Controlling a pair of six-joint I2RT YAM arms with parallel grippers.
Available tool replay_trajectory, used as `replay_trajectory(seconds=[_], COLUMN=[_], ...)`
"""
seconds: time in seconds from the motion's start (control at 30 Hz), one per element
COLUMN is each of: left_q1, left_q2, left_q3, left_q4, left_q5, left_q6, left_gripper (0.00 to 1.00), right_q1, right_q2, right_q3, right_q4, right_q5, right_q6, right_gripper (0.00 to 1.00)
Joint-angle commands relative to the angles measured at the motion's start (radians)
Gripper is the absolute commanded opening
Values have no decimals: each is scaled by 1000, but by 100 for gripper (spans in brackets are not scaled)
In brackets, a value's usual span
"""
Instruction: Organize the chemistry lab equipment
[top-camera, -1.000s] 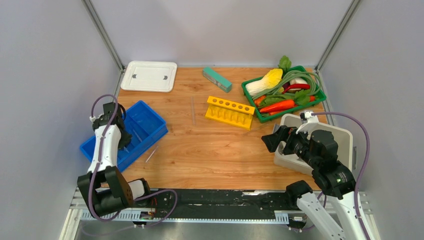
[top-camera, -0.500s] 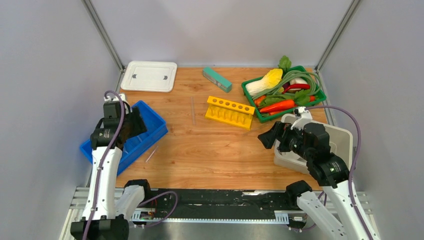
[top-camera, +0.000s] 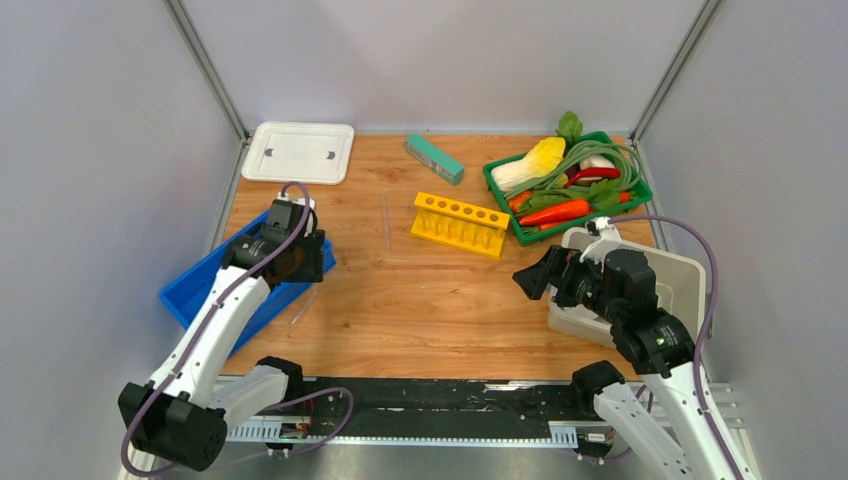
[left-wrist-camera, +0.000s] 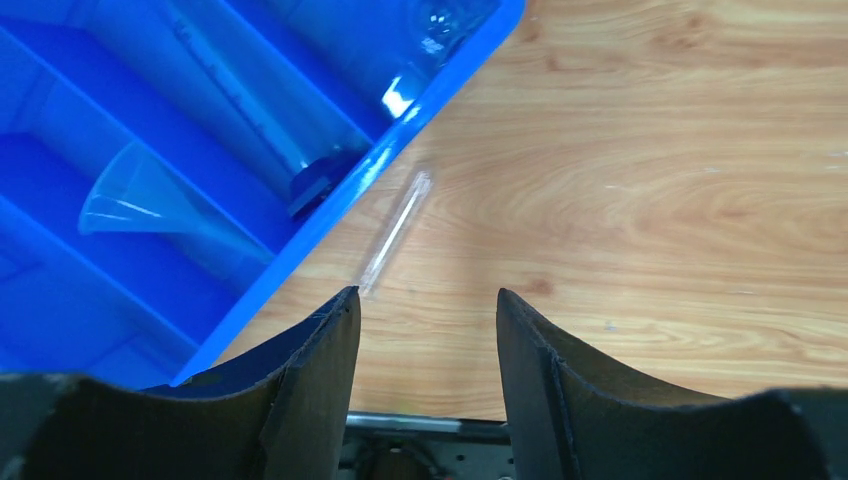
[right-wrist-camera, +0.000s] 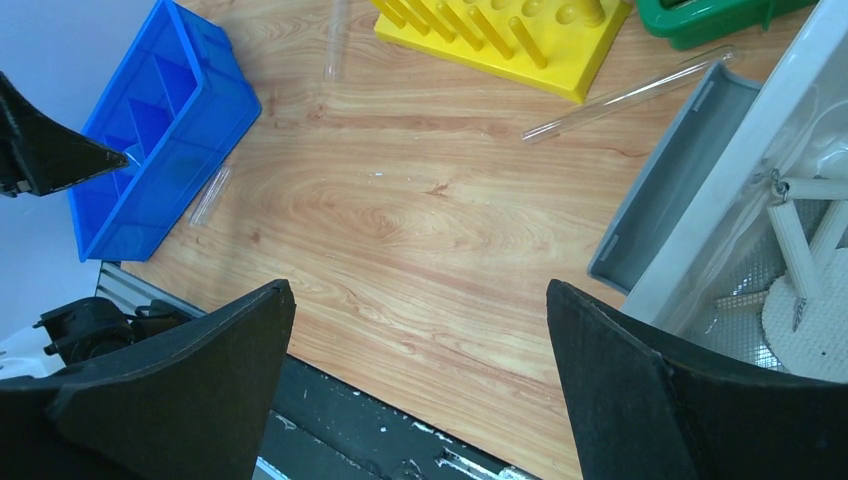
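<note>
Top external view: the counter (top-camera: 420, 310) has open wood across its middle and near edge, between the blue tray (top-camera: 190, 295) at the left edge and the grey bin (top-camera: 688, 270) at the right. The left arm reaches forward over the tray's inner rim, the left claw (top-camera: 308, 262) apart and empty. The right arm bends leftward from the bin, the right claw (top-camera: 528, 280) spread wide and holding nothing. The yellow holed rack (top-camera: 460, 225) stands far-centre.

Left wrist view: a short glass tube (left-wrist-camera: 397, 230) lies on the wood just beside the tray's rim, its long axis running roughly along that rim. A clear funnel (left-wrist-camera: 130, 200) lies inside the tray.

Right wrist view: a long glass tube (right-wrist-camera: 630, 95) lies slanted between the rack and the bin. The pipe-clay triangle (right-wrist-camera: 812, 187) and the grey mesh square (right-wrist-camera: 740, 300) sit in the bin.
</note>
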Motion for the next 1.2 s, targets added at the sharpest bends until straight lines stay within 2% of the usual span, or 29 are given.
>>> replay_trajectory(seconds=[0.0, 0.07, 0.1, 0.13, 0.23, 0.3, 0.5, 0.63, 0.73, 0.83, 0.93, 1.03, 1.17], left_q1=[-28, -47, -55, -68, -93, -98, -99, -102, -101, -102, -102, -102, -102], left_q2=[52, 87, 105, 116, 139, 152, 185, 141, 43, -49, -117, -172, -265], left_q3=[36, 50, 52, 53, 20, 12, -33, 0, 50, 122, 214, 291, 294], left_q4=[-31, -9, 1, 14, 57, 65, 87, 108, 137, 145, 113, 59, 64], left_q5=[-134, -151, -144, -142, -148, -170, -110, -73, -11, -10, -3, 8, 17], left_q6=[82, 140, 191, 253, 396, 438, 501, 438, 376, 287, 222, 173, 64], left_gripper=[60, 60, 54, 52, 52, 52, 52, 47, 47, 48, 49, 49, 49], right_q1=[6, 6, 6, 6, 5, 6, 6, 6, 11, 55, 207, 366, 508], right_q2=[-14, -12, -8, -8, -2, 0, -12, 3, 40, 89, 178, 332, 581], right_q3=[6, 23, 29, 36, 40, 36, 25, 26, 48, 72, 117, 186, 295], right_q4=[49, 50, 49, 52, 56, 60, 67, 76, 101, 150, 194, 219, 265], right_q5=[-26, -27, -29, -32, -46, -55, -53, -49, -63, -32, 102, 270, 391], right_q6=[1, -8, -14, -17, -22, -25, -31, -27, 16, 77, 125, 202, 338], right_gripper=[100, 100, 100, 100, 100, 100, 100, 100, 99, 98, 97, 96, 95])
